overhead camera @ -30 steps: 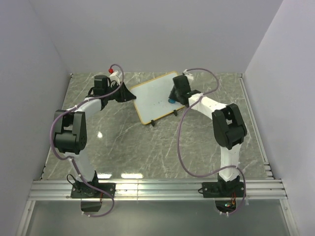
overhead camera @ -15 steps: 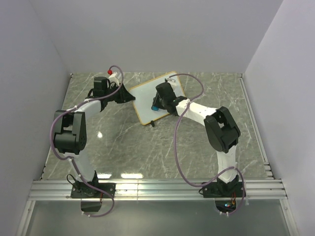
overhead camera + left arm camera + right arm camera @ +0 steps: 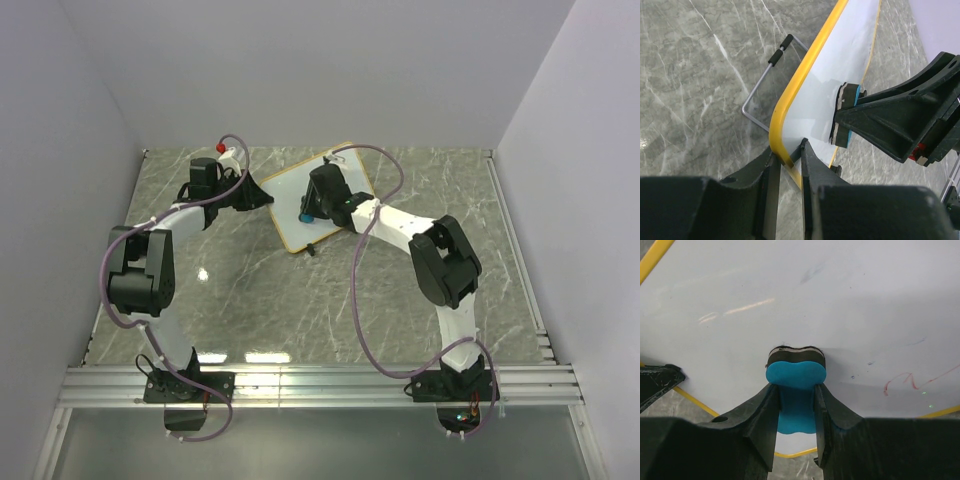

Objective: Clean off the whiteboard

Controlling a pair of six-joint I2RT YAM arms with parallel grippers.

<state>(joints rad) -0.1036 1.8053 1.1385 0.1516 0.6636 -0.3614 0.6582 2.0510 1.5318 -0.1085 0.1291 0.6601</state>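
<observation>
Top external: one whiteboard (image 3: 283, 198); one eraser (image 3: 304, 216)

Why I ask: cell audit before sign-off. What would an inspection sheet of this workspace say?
Surface: grey marbled table, no spills seen.
Job's things: whiteboard mostly white; red mark and faint specks on it; blue eraser pressed against it.
Clutter: nothing seen.
Grippers: left gripper shut on whiteboard's yellow frame; right gripper shut on eraser.
Cables: purple cable looping loose beside each arm.
Surroundings: plain walls; metal rail at near edge.
</observation>
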